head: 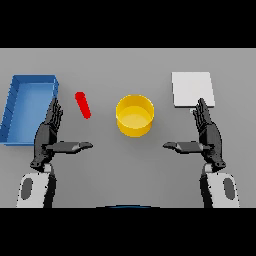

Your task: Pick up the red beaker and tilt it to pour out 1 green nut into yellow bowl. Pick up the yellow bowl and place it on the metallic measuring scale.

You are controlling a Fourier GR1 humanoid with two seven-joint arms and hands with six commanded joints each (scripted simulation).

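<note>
Red beaker (83, 105) untouched, left robot hand (48, 134) and right robot hand (207, 134) open, thumbs inward

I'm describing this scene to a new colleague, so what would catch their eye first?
The bright yellow bowl at the table's centre stands out first, with the slim red beaker to its left. Next come the blue tray at far left and the pale metallic scale at upper right, while each robot hand, left and right, hovers open.

No text, label, brand, number or sign is readable anywhere.
</note>
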